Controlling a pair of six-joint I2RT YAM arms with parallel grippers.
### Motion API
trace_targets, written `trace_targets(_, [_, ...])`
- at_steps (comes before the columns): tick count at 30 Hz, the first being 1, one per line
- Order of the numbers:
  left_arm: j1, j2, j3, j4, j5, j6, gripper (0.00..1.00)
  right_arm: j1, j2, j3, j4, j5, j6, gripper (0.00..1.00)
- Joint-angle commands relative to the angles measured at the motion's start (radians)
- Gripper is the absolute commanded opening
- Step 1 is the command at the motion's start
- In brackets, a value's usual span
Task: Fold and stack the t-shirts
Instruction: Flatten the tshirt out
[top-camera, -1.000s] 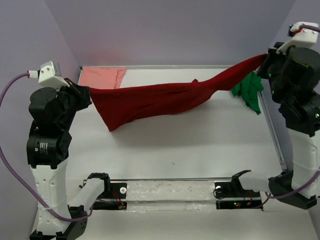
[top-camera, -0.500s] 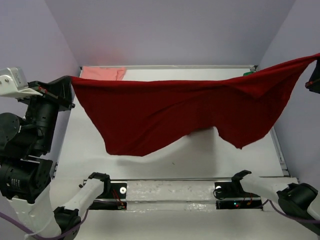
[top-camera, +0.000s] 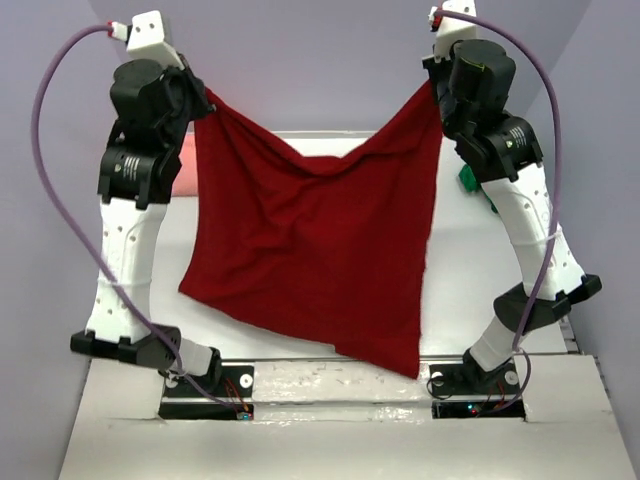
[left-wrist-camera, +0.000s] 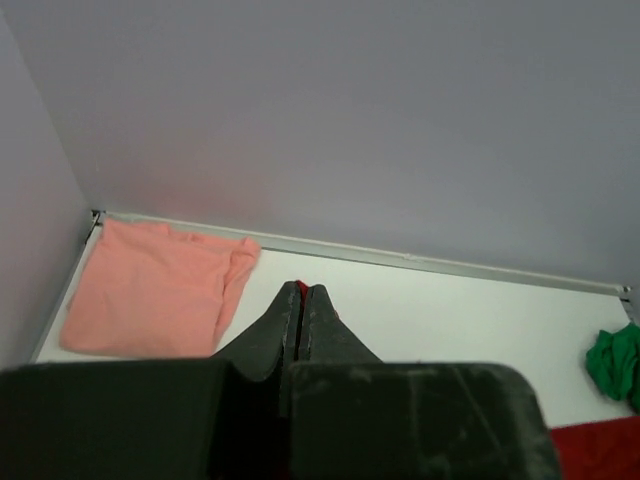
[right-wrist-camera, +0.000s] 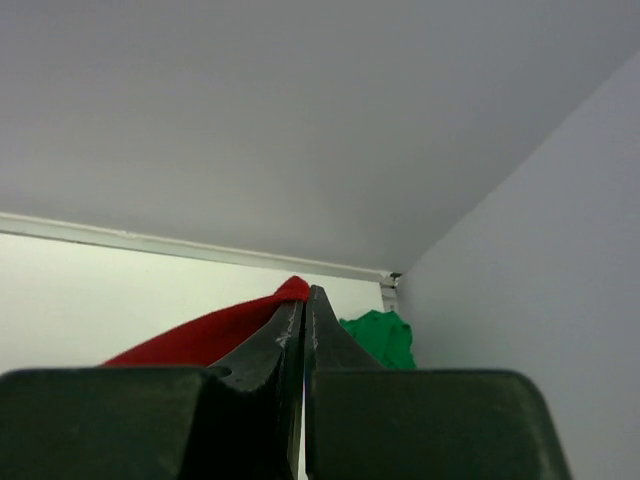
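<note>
Left gripper (top-camera: 198, 102) and right gripper (top-camera: 436, 92) each pinch a corner of the dark red cloth t-shirt (top-camera: 320, 250). Thin bites could slip, and the low 5 o'clock hem may bunch on laydown.

Both arms stand tall, and the dark red t-shirt (top-camera: 320, 250) hangs spread between them, the left gripper (top-camera: 204, 100) pinched onto one top corner and the right gripper (top-camera: 434, 90) onto the other. The cloth sags in a shallow V between the two grippers and drops below them to an uneven hem, its lowest corner under the right gripper, near the arms' bases. A sliver of the pale salmon pink t-shirt (top-camera: 186, 165) shows below the left gripper, and a bit of the bright green t-shirt (top-camera: 468, 182) below the right one, both on the white table (top-camera: 470, 270).
</note>
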Motion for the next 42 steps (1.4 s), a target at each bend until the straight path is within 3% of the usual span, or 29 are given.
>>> trace_targets(1, [-0.037, -0.065, 0.186, 0.048, -0.050, 0.054, 0.00, 0.124, -0.225, -0.034, 0.285, 0.110, -0.209, 0.00])
trace_targets(3, [-0.075, -0.132, 0.140, 0.067, -0.075, 0.073, 0.00, 0.210, -0.289, -0.105, 0.450, 0.214, -0.309, 0.00])
trace_targets(5, [-0.099, -0.179, 0.102, 0.077, -0.101, 0.079, 0.00, 0.379, -0.357, -0.172, 0.607, 0.315, -0.534, 0.00])
trace_targets(6, [-0.112, -0.218, 0.069, 0.072, -0.119, 0.080, 0.00, 0.425, -0.385, -0.188, 0.764, 0.390, -0.684, 0.00])
trace_targets(8, [-0.120, -0.268, 0.031, 0.069, -0.133, 0.084, 0.00, 0.492, -0.423, -0.229, 0.897, 0.436, -0.801, 0.00])
trace_targets(12, [-0.120, -0.386, -0.060, 0.071, -0.154, 0.079, 0.00, 0.514, -0.475, -0.327, 0.902, 0.493, -0.796, 0.00])
trace_targets(14, [-0.120, -0.426, -0.055, 0.040, -0.165, 0.079, 0.00, 0.514, -0.492, -0.377, 0.982, 0.510, -0.837, 0.00])
trace_targets(21, [-0.120, -0.492, -0.083, -0.018, -0.187, 0.084, 0.00, 0.557, -0.451, -0.334, 0.994, 0.541, -0.874, 0.00])
trace_targets(26, [-0.119, -0.461, -0.097, 0.005, -0.165, 0.082, 0.00, 0.589, -0.359, -0.302, 1.095, 0.521, -0.952, 0.00])
trace_targets(32, [-0.120, -0.343, -0.126, 0.086, -0.151, 0.087, 0.00, 0.589, -0.192, -0.106, 1.028, 0.454, -0.911, 0.00])
trace_targets(35, [-0.120, -0.270, -0.127, 0.138, -0.150, 0.097, 0.00, 0.522, -0.136, -0.021, 0.939, 0.409, -0.839, 0.00])
trace_targets(37, [-0.120, -0.208, -0.101, 0.158, -0.141, 0.100, 0.00, 0.376, -0.110, 0.037, 0.661, 0.314, -0.672, 0.00])
trace_targets(39, [-0.119, -0.156, -0.071, 0.189, -0.128, 0.100, 0.00, 0.236, -0.103, 0.039, 0.460, 0.194, -0.361, 0.00])
trace_targets(42, [-0.108, -0.075, 0.012, 0.171, -0.118, 0.114, 0.00, 0.114, -0.090, 0.008, 0.372, 0.096, -0.239, 0.00])
